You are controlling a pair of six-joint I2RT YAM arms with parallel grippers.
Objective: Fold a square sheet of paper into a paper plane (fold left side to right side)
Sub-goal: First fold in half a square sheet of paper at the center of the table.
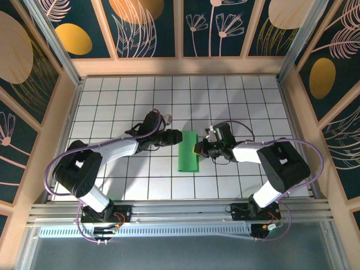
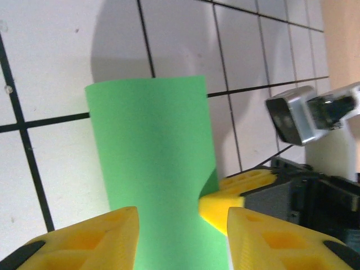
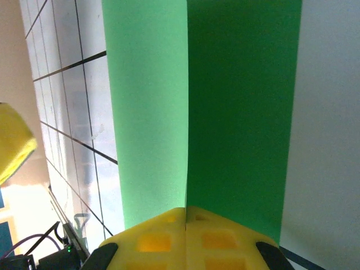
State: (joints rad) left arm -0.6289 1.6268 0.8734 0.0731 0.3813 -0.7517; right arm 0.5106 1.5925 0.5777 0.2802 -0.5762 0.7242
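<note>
White grid table (image 1: 112, 95), patterned walls round it. Square sheet of paper (image 1: 188, 151) lies mid-table, doubled over into a tall strip, fold looks uncreased and bulging. Likely light, floppy, slides on tiles, creases easily; take it at the loose edges and pin before pressing. Right gripper (image 3: 186, 212) closed, seemingly pinching the strip's right edge. Left gripper (image 2: 180, 225) fingers apart, empty, over the strip's left side near the far end.
</note>
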